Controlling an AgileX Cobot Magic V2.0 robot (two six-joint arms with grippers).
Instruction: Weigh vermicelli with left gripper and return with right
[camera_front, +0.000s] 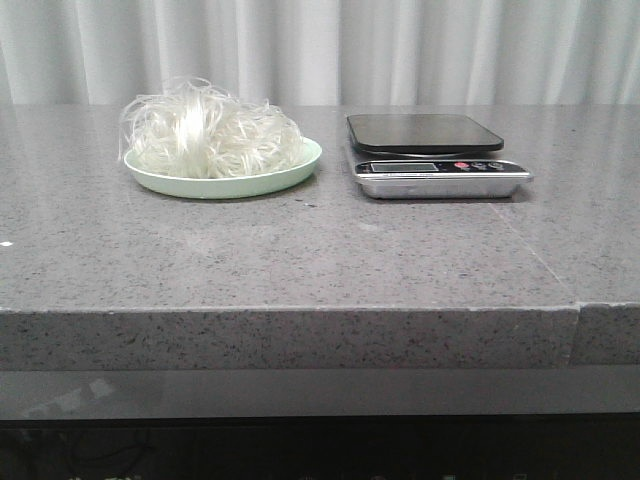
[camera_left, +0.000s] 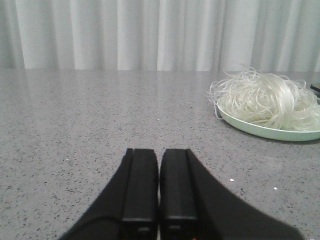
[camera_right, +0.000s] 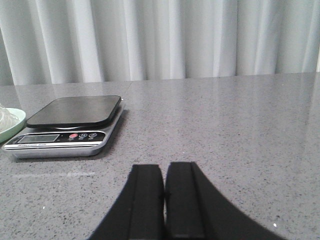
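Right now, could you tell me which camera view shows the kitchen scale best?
The right wrist view: the kitchen scale is close, with its dark platform, display and buttons clear. The front view shows the whole scale, but smaller and flatter. The left wrist view shows only a dark sliver at the frame edge.

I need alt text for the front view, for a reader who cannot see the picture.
A heap of white vermicelli sits on a pale green plate at the left of a grey stone table. A kitchen scale with an empty dark platform stands beside it on the right. No robot arm appears.
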